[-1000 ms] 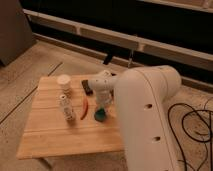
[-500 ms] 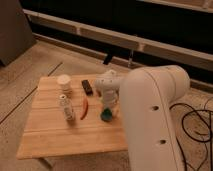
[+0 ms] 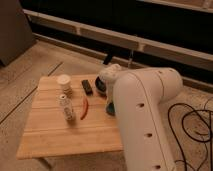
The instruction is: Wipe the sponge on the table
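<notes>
Camera view, single view. The gripper (image 3: pixel 108 101) is down at the middle-right part of the table (image 3: pixel 60 140), almost all of it behind the big white arm (image 3: pixel 147 115). Pincer is closed. Whether it has hold of anything can't be made out.

The sponge (image 3: pixel 108 109) lies directly under or at the pincer, on the tabletop. Only a teal sliver shows at the arm's outline, so its long axis and heading can't be read.

- Chili (image 3: pixel 84 107): just picture-left of the pincer, lying flat, long axis roughly across the planks.
- Bottle (image 3: pixel 66 107): further left of the pincer, past the chili, upright.
- Brown block (image 3: pixel 87 86): beyond the pincer and left of it.
- Cup (image 3: pixel 64 82): further left again, near the far edge.
- Bowl (image 3: pixel 101 86): just beyond the pincer, half covered by the arm's wrist.

The table has a light wooden slatted top, planks running left-right in the picture. The floor is speckled and pale. A dark wall with pale horizontal rails stands behind. Black cables (image 3: pixel 192 122) lie on the floor well to the right of the pincer, past the arm.

The table's right edge is hidden by the arm, and the arm is cut off at the bottom of the frame.
</notes>
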`<state>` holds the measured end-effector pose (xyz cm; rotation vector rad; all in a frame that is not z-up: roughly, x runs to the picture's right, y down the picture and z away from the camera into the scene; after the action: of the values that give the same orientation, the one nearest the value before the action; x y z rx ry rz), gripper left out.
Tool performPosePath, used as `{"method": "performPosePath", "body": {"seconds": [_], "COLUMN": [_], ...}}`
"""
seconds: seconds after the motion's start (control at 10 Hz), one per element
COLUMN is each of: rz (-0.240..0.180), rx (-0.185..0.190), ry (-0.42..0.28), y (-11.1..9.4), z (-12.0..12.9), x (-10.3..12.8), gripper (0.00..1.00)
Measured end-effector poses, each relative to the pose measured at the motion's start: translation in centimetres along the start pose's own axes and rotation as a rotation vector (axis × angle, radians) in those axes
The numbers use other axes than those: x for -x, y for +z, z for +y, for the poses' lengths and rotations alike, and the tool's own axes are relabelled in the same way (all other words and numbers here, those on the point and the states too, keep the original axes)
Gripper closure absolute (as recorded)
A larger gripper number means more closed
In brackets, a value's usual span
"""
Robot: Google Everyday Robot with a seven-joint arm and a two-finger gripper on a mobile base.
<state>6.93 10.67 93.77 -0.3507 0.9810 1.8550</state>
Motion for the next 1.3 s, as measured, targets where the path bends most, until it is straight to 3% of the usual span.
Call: {"method": "performPosePath", "body": {"seconds": [0.3,0.7,1.1,1.3], "rz": [-0.048,-0.075,-0.055,-0.062], "rx": [-0.006,0.057,0.087,0.080], "ry": [-0.084,-0.203,-0.238,-0.241], "y": [-1.2,-2.7,-1.7,-1.2], "z": [4.9,11.8,13.5,13.0], "x": [0.4,-3.8,-7.1,-8.7], "gripper": [0.89,0.89,0.89,0.89]}}
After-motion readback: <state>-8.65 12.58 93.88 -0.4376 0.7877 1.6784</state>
